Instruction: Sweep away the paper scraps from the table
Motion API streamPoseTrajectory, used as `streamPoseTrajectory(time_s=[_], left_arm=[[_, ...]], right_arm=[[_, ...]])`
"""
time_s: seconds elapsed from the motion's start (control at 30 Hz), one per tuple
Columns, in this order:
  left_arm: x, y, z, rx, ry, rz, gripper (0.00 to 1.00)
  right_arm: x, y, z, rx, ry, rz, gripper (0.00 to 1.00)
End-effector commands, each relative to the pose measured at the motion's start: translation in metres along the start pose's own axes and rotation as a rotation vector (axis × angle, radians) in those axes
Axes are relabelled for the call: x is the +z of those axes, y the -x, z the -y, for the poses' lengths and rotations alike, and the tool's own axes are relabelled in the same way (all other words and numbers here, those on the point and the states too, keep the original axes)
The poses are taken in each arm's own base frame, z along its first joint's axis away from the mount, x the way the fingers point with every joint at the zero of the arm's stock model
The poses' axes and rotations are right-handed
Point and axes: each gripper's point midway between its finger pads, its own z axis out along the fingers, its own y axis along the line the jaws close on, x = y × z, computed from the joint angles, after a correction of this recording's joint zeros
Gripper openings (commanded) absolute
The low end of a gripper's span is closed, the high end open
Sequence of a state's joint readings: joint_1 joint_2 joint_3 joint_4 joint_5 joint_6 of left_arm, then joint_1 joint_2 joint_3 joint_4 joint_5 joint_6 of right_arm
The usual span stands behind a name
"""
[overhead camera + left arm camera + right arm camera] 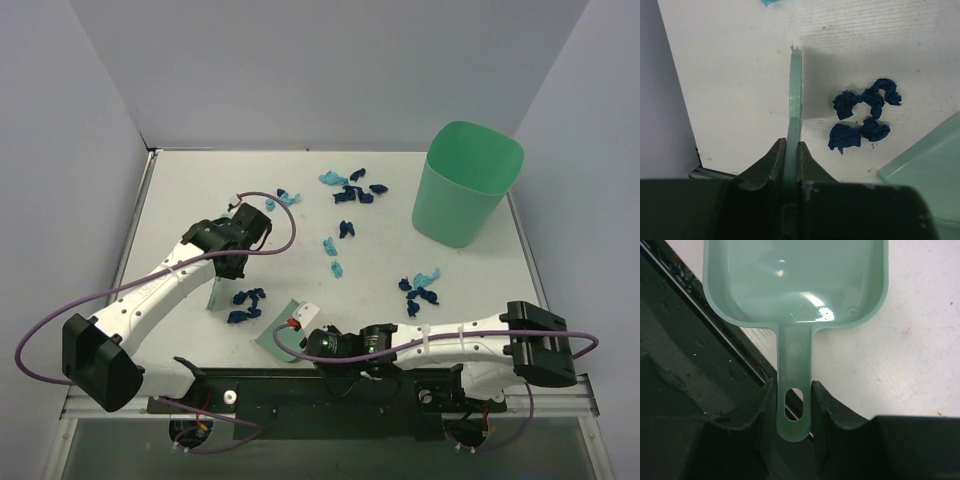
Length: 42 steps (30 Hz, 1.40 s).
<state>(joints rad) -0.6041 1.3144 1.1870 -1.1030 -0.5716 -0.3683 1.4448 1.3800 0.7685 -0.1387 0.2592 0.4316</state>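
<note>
My left gripper [226, 272] [792, 150] is shut on the green hand brush [218, 294] [796, 90], which is held edge-on above the white table [180, 200]. A clump of navy paper scraps [245, 305] [862, 117] lies just right of the brush. My right gripper [318, 345] [794, 400] is shut on the handle of a green dustpan [283, 328] [795, 280], which rests on the table right of that clump; its corner shows in the left wrist view [925, 170]. More teal and navy scraps lie at the far middle [350, 190], the centre [337, 245] and the right [420, 285].
A tall green bin [468, 185] stands at the far right of the table. The black base rail [300, 390] [680, 365] runs along the near edge, right beside the dustpan. Grey walls close the left, back and right sides.
</note>
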Motion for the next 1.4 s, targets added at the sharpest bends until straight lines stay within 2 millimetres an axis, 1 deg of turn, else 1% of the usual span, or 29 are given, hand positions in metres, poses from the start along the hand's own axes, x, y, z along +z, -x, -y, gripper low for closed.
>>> streamPoseTrajectory(time_s=[0.0, 0.07, 0.1, 0.13, 0.27, 0.47, 0.5, 0.57, 0.67, 0.8, 0.9, 0.97, 1.1, 1.2, 1.37], left_arm=[[-0.007, 0.012, 0.013, 0.049, -0.073, 0.014, 0.00], [-0.003, 0.012, 0.021, 0.058, -0.097, 0.002, 0.00], [0.000, 0.011, 0.024, 0.069, -0.103, -0.008, 0.00], [0.001, 0.012, 0.027, 0.069, -0.111, -0.005, 0.00], [0.006, 0.013, 0.039, 0.089, -0.155, -0.021, 0.00], [0.011, 0.013, 0.061, 0.122, -0.244, -0.041, 0.00], [0.011, 0.012, 0.064, 0.123, -0.255, -0.044, 0.00], [0.010, 0.009, 0.069, 0.131, -0.287, -0.055, 0.00], [0.004, 0.005, 0.078, 0.131, -0.356, -0.057, 0.00], [-0.007, 0.001, 0.084, 0.134, -0.423, -0.051, 0.00], [-0.014, -0.001, 0.087, 0.134, -0.459, -0.043, 0.00], [-0.018, -0.002, 0.085, 0.132, -0.469, -0.035, 0.00], [-0.028, -0.003, 0.087, 0.127, -0.506, -0.024, 0.00], [-0.030, -0.005, 0.086, 0.120, -0.510, -0.020, 0.00], [-0.033, -0.006, 0.078, 0.100, -0.486, -0.014, 0.00]], right_arm=[[0.007, 0.018, -0.009, -0.024, 0.042, -0.011, 0.00], [0.011, 0.026, -0.008, -0.016, 0.044, -0.008, 0.00], [0.013, 0.026, -0.007, -0.017, 0.038, -0.017, 0.00], [0.014, 0.030, -0.006, -0.014, 0.043, -0.018, 0.00], [0.021, 0.037, -0.006, -0.027, 0.059, -0.044, 0.00], [0.033, 0.038, -0.011, -0.076, 0.082, -0.104, 0.00], [0.036, 0.037, -0.010, -0.086, 0.072, -0.114, 0.00], [0.037, 0.041, -0.007, -0.087, 0.061, -0.107, 0.00], [0.040, 0.046, -0.003, -0.083, 0.050, -0.100, 0.00], [0.044, 0.053, 0.002, -0.096, 0.024, -0.088, 0.00], [0.049, 0.057, 0.001, -0.099, 0.018, -0.084, 0.00], [0.052, 0.059, 0.001, -0.105, 0.012, -0.082, 0.00], [0.057, 0.062, 0.004, -0.108, -0.018, -0.064, 0.00], [0.058, 0.065, 0.010, -0.099, -0.053, -0.038, 0.00], [0.058, 0.069, 0.017, -0.079, -0.100, 0.005, 0.00]])
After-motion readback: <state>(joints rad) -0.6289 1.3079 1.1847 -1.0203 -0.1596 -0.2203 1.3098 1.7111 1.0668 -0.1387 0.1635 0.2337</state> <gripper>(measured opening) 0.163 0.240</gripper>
